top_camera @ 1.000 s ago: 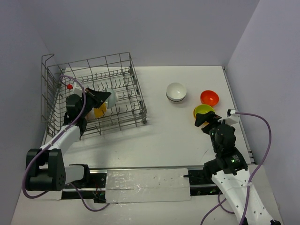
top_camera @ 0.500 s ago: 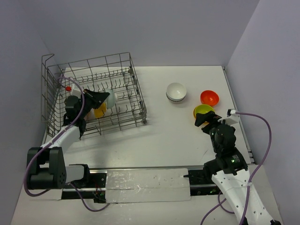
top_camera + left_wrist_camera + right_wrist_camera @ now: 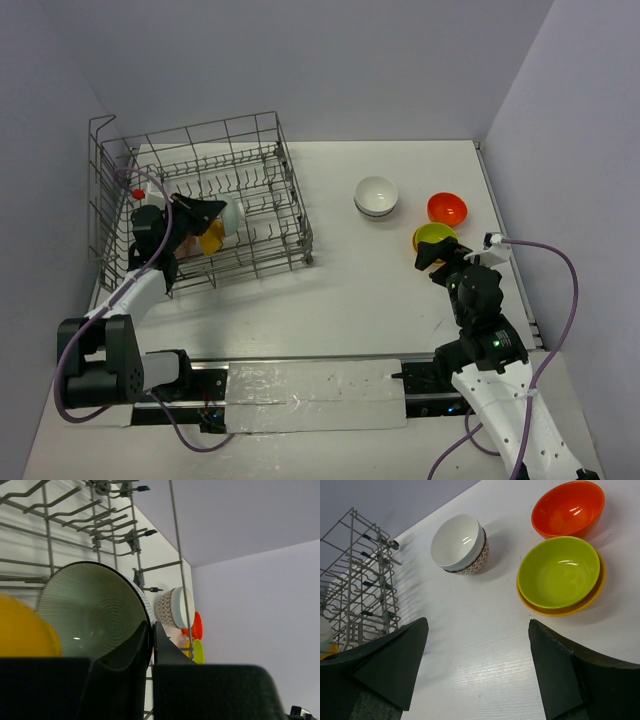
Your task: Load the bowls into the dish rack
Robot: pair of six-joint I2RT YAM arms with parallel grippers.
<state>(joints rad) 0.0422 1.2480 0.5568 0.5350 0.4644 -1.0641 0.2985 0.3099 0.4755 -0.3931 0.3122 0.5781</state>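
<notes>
The right hand hovers over the counter, fingers spread wide and empty. Just beyond it the lime green bowl sits nested in another. It is probably light, stiff and slick with glaze, so it is best pinched across the rim. Farther off, inside the dish rack, the left hand is closed narrowly on the pale green bowl at its rim.

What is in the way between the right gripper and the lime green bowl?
Nothing visible. The right gripper is open, and only bare table lies between it and the lime green bowl, which sits nested in a yellow bowl. The white bowl stands off to one side.
</notes>
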